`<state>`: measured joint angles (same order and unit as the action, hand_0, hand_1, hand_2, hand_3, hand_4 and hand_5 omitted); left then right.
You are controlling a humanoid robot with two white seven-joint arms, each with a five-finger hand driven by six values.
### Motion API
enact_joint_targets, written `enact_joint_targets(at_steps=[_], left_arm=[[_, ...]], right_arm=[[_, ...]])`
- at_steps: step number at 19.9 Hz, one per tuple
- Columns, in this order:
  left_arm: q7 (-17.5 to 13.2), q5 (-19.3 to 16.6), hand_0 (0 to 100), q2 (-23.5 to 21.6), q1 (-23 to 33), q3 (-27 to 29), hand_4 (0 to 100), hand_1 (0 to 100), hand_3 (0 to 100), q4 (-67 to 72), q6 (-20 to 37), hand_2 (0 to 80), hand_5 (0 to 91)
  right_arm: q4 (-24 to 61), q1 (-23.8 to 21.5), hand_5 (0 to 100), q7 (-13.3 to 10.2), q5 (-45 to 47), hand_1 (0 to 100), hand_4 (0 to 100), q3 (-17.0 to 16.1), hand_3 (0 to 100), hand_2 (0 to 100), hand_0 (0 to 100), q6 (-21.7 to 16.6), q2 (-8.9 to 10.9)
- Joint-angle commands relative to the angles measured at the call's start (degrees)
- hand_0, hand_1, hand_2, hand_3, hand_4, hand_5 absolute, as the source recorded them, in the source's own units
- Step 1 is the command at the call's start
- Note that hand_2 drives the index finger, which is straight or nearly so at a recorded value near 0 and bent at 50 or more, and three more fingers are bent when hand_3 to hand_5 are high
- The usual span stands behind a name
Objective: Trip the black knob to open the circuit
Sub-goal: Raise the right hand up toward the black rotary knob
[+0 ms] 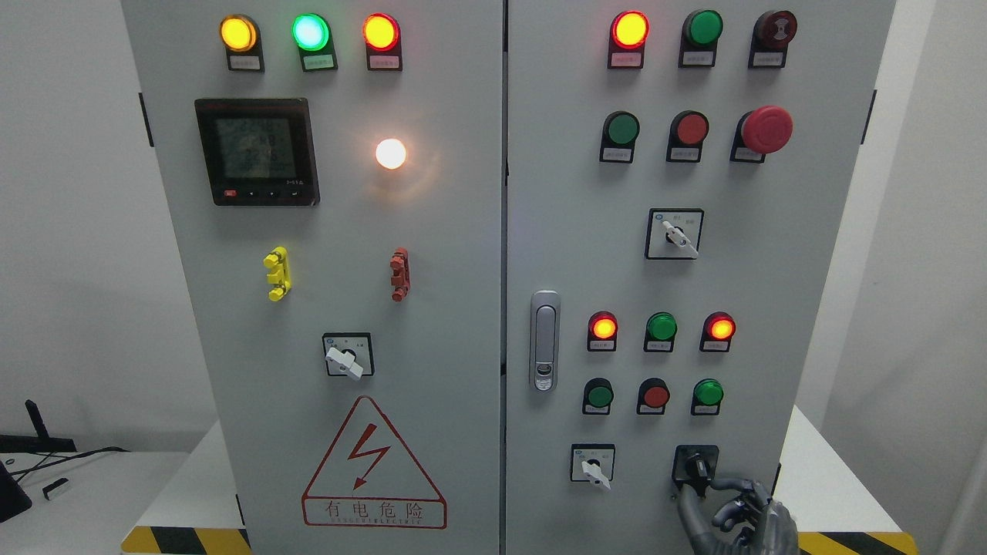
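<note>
The black knob sits on a black square plate at the lower right of the grey cabinet's right door. Its handle points roughly downward. My right hand comes up from the bottom right edge. Its thumb rises on the left under the knob, and its index finger curls in from the right, so the two pinch the knob's lower end. The remaining fingers are curled below. My left arm is out of sight.
A white selector switch sits left of the knob, with red and green buttons above. A silver door latch is on the right door's left edge. The left door carries a meter and a warning triangle.
</note>
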<state>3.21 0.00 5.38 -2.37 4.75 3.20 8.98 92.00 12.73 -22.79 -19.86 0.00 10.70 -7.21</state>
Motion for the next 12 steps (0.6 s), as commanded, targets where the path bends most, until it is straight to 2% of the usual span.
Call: enact_joint_targets(at_steps=[1, 12], left_arm=[[0.0, -1.8, 12, 0.0, 0.0, 0.0, 0, 39, 0, 0.0, 0.0, 0.0, 0.0], [0.0, -1.8, 12, 0.0, 0.0, 0.0, 0, 39, 0, 0.1, 0.0, 0.0, 0.0]], right_arm=[[-0.1, 0.3, 98, 0.0, 0.0, 74, 87, -1.8, 87, 50, 25, 0.0, 0.00], [-0.2, 0.3, 98, 0.0, 0.0, 74, 88, -1.7, 89, 51, 25, 0.1, -0.09]])
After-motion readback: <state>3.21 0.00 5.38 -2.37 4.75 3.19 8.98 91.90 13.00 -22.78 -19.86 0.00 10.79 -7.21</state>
